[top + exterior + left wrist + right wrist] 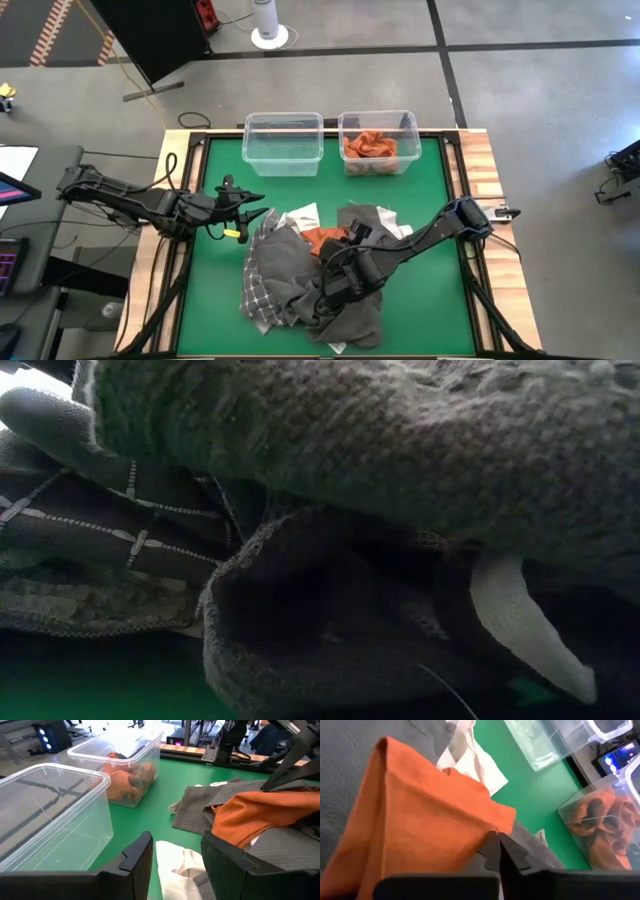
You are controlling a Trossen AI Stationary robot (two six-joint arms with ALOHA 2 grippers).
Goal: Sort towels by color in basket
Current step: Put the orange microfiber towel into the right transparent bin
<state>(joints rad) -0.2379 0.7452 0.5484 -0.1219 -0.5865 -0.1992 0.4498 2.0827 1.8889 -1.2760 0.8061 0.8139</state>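
Observation:
A heap of towels [300, 275] lies on the green table's near half: dark grey, light grey, checked [258, 295] and white [303, 215] cloths. On top lies one orange towel [318, 238] [420, 815]. My right gripper [338, 244] [498, 846] reaches in from the table's right, slants down and is shut at that towel's edge. My left gripper [252, 208] [176, 844] hovers open at the heap's left side, above a white cloth [180, 865], with nothing between its fingers. In the low view, dark grey [400, 440] and checked cloth [100, 510] fill the picture. My right gripper pinches the orange towel between its two fingers at an edge [485, 832] near a corner. The fingers slant down from the table's right and near side. The fingertips cover the exact place of contact. The towel rests on the grey cloths of the heap.
Two clear bins stand at the table's far edge. The left one [284, 143] [50, 815] shows nothing inside; the right one [379, 142] [125, 765] holds orange cloth. Bare green table lies between the bins and the heap.

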